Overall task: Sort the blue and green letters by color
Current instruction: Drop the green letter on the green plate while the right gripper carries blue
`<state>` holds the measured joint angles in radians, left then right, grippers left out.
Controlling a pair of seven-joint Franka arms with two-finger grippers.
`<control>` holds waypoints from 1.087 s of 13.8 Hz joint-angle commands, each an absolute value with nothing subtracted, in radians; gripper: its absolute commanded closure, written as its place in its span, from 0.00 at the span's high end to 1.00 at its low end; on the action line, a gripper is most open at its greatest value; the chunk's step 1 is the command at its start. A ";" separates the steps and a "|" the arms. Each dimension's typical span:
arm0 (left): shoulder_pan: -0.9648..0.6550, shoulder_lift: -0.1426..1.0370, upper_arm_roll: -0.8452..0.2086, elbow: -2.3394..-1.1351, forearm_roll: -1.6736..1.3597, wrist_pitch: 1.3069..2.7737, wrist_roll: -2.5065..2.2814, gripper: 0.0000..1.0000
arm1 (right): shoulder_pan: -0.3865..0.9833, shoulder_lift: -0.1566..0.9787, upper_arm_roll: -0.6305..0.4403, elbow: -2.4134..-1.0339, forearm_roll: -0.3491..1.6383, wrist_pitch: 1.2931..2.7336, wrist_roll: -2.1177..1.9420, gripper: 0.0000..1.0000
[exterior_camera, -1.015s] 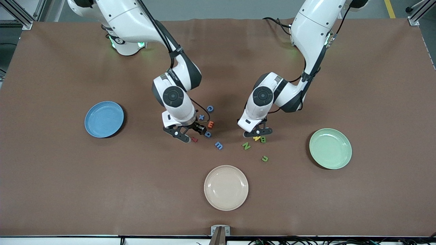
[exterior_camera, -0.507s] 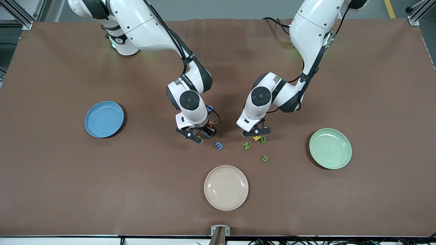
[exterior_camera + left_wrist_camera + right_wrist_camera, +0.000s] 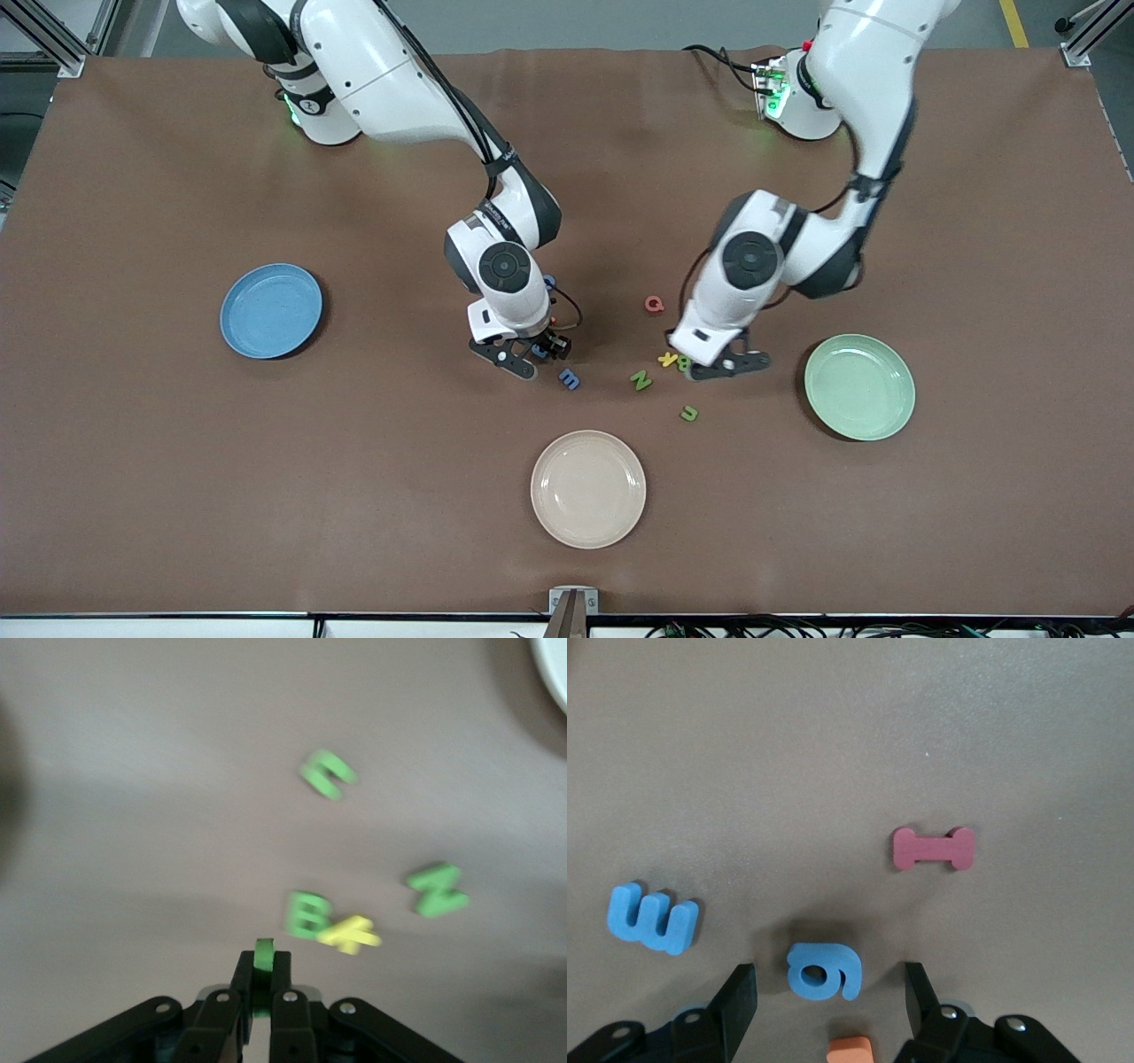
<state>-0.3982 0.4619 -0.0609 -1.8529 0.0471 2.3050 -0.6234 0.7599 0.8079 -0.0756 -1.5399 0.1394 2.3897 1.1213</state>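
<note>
Left tool [image 3: 262, 992] is pinched shut on a small green letter [image 3: 263, 955], gripped by its thin edges so it stands upright between the fingers; I judge the green plate [image 3: 859, 386] at that arm's end of the table is where it belongs. It hangs over the table just beside the green B [image 3: 307, 912], which touches a yellow letter [image 3: 351, 935]; the green N [image 3: 437, 889] and green u [image 3: 328, 773] lie near them. Right tool [image 3: 827, 997] is low with its fingers spread either side of the blue g [image 3: 821, 971], not yet touching it, so I read that as lining up a grasp bound for the blue plate [image 3: 271, 310]. Near the g lie the blue m [image 3: 652, 919], a red letter [image 3: 934, 849] and an orange one [image 3: 850, 1050].
</note>
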 commanded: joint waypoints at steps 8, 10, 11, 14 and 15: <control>-0.029 0.472 -0.071 -1.881 0.150 2.322 -0.189 0.04 | 0.772 0.838 -0.089 -1.503 0.118 2.385 1.137 0.22; -0.021 0.476 -0.069 -1.882 0.153 2.322 -0.184 0.40 | 0.772 0.836 -0.089 -1.502 0.114 2.382 1.135 0.05; -0.015 0.479 -0.071 -1.882 0.152 2.322 -0.190 0.83 | 0.770 0.836 -0.090 -1.499 0.112 2.375 1.132 0.02; -0.009 0.465 -0.075 -1.882 0.152 2.306 -0.204 1.00 | 0.749 0.818 -0.092 -1.439 0.060 2.216 1.118 0.00; -0.014 0.463 -0.078 -1.881 0.141 2.301 -0.215 1.00 | 0.730 0.812 -0.092 -1.404 0.046 2.132 1.097 0.00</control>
<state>-0.0176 0.4813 -0.0633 -1.8785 0.1337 2.3163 -0.1926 0.7569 0.8184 -0.0929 -1.4753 0.0797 2.2594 1.1183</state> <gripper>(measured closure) 0.485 0.634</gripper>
